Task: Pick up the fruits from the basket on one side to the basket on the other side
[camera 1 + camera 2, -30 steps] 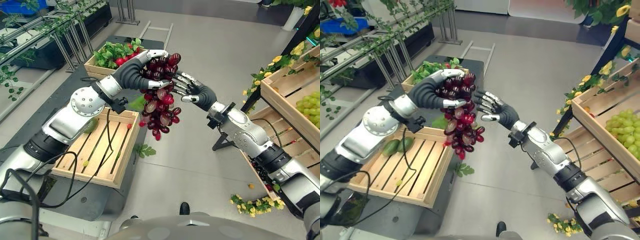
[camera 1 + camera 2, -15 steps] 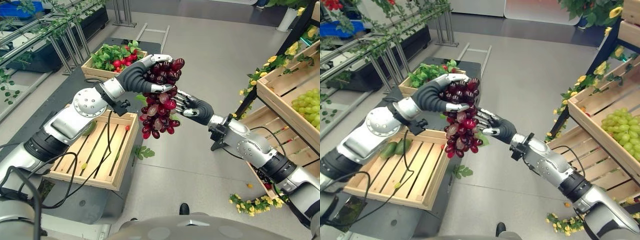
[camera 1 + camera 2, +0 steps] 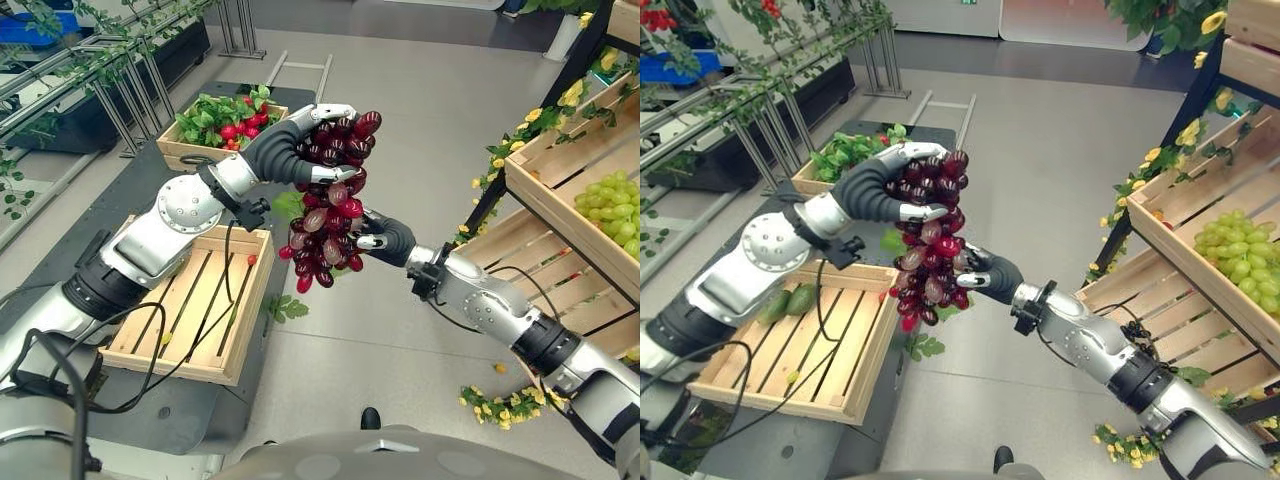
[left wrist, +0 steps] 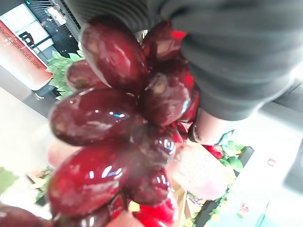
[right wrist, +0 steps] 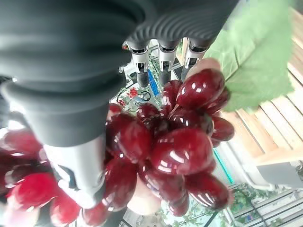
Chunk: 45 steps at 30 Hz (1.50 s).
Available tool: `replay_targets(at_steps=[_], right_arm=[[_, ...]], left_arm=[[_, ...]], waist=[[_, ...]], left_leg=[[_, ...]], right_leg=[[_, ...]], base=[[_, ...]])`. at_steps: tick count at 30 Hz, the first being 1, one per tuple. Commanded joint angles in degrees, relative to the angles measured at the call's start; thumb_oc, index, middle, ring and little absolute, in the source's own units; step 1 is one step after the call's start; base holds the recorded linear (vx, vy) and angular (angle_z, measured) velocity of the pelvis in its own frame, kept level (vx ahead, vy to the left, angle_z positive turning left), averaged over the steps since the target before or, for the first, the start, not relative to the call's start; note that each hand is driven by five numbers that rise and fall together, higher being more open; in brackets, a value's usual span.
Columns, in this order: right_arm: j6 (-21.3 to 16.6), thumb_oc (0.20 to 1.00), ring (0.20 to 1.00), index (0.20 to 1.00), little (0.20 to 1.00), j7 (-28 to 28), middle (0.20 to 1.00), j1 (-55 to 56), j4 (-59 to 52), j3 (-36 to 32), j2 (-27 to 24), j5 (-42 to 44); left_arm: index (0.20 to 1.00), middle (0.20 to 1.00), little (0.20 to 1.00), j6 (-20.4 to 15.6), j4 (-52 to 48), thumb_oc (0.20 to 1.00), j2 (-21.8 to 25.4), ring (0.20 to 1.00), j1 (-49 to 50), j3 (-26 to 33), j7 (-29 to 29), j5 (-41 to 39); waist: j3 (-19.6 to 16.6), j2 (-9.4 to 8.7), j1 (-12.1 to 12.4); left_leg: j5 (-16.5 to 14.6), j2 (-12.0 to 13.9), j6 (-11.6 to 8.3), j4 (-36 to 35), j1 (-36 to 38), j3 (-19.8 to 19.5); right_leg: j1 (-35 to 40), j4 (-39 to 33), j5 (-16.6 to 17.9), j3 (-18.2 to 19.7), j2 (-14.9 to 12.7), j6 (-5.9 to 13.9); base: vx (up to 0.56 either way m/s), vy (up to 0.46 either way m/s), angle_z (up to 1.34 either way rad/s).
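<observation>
A big bunch of dark red grapes hangs in the air between the two sides. My left hand is shut on the top of the bunch, fingers and thumb curled round it; up close, the grapes sit right under its dark cover. My right hand comes in from the right against the lower half of the bunch. Its fingers stand straight along the grapes, with the thumb on the other side. A slatted wooden crate lies below left, holding green fruit.
A second crate of leafy greens and red fruit stands behind the slatted one. On the right, tilted shelf crates hold green grapes. Yellow flowers lie on the floor by the shelf. Metal racks line the far left.
My right hand has moved in from beside the bunch to its lower half. The left hand has kept the grapes at about the same height.
</observation>
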Motion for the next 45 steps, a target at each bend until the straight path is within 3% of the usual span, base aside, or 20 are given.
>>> replay_targets(at_steps=[1, 11, 20, 21, 22, 23, 24, 45], right_arm=[[-2.00, 1.000, 1.000, 1.000, 1.000, 1.09, 1.000, -3.20, -1.80, -0.07, 1.25, -0.45], [-1.43, 1.000, 1.000, 1.000, 1.000, 5.24, 1.000, -4.75, -10.27, 1.14, -3.67, 1.43], [-1.35, 1.000, 1.000, 1.000, 1.000, 5.15, 1.000, -3.59, -12.11, 0.53, -2.85, 2.76], [-1.32, 0.689, 0.689, 0.689, 0.689, 5.17, 0.689, -3.52, -12.28, 0.46, -2.81, 2.78], [-1.32, 0.583, 0.583, 0.583, 0.583, 5.17, 0.583, -3.52, -12.28, 0.46, -2.81, 2.78], [-1.36, 0.316, 0.316, 0.316, 0.316, 5.17, 0.316, -2.97, -12.75, 0.00, -2.66, 2.63], [-1.45, 0.200, 0.200, 0.200, 0.200, 5.11, 0.200, -2.74, -12.77, -0.13, -2.50, 2.63], [-1.10, 0.200, 0.200, 0.200, 0.200, 5.43, 0.200, -0.89, -12.42, -1.55, -2.04, 2.28]], left_arm=[[0.200, 0.200, 0.200, -4.51, 2.25, 0.200, -2.09, 0.200, -9.15, 2.05, 2.14, -3.66], [0.200, 0.200, 0.200, -4.83, 3.01, 0.200, -0.73, 0.200, -7.92, 2.57, 1.48, -2.80], [0.200, 0.200, 0.200, -4.95, 2.93, 0.200, -0.60, 0.200, -6.06, 4.34, 1.90, -0.77], [0.200, 0.200, 0.200, -4.97, 2.90, 0.200, -0.46, 0.200, -6.03, 4.45, 1.96, -0.57], [0.200, 0.200, 0.200, -4.97, 2.90, 0.200, -0.46, 0.200, -6.02, 4.45, 1.96, -0.57], [0.200, 0.200, 0.200, -4.98, 2.99, 0.200, -0.37, 0.200, -5.67, 4.89, 2.16, -0.21], [0.200, 0.200, 0.200, -5.01, 3.11, 0.200, -0.43, 0.200, -5.42, 5.07, 2.24, -0.01], [0.200, 0.200, 0.200, -5.50, 3.42, 0.200, -1.42, 0.200, -3.71, 7.02, 2.63, 1.87]], waist=[[-0.59, -0.54, 0.47], [-0.35, -0.53, 0.06], [-0.40, -0.31, -0.33], [-0.43, -0.32, -0.34], [-0.43, -0.32, -0.34], [-0.48, -0.30, -0.40], [-0.50, -0.29, -0.41], [-0.34, -0.37, -0.64]], left_leg=[[-2.12, -0.50, 0.47, 0.78, -1.36, -2.81], [-2.18, -0.52, 0.47, 0.82, -1.31, -2.33], [-2.45, -0.45, 0.53, 0.96, -1.00, -1.92], [-2.44, -0.42, 0.51, 0.96, -1.01, -1.88], [-2.44, -0.42, 0.51, 0.96, -1.01, -1.88], [-2.46, -0.33, 0.49, 0.98, -0.93, -1.82], [-2.46, -0.31, 0.49, 1.00, -0.88, -1.75], [-2.35, -0.10, 0.42, 0.95, -0.83, -1.55]], right_leg=[[2.77, 4.07, -4.74, -0.94, -4.17, 7.82], [2.51, 4.04, -4.63, -0.46, -4.19, 7.90], [2.41, 3.90, -4.64, 0.16, -4.01, 7.84], [2.41, 3.85, -4.66, 0.19, -3.99, 7.82], [2.41, 3.85, -4.66, 0.19, -3.99, 7.82], [2.50, 3.81, -4.71, 0.27, -3.93, 7.77], [2.53, 3.82, -4.73, 0.25, -3.91, 7.75], [2.55, 3.33, -4.51, 0.62, -3.71, 7.73]], base=[[0.00, 0.000, 0.00], [0.00, 0.000, 0.00], [0.00, 0.001, -0.02], [0.00, -0.001, -0.05], [0.01, -0.008, -0.05], [0.01, -0.007, -0.03], [0.01, -0.011, -0.04], [0.00, -0.001, -0.01]])
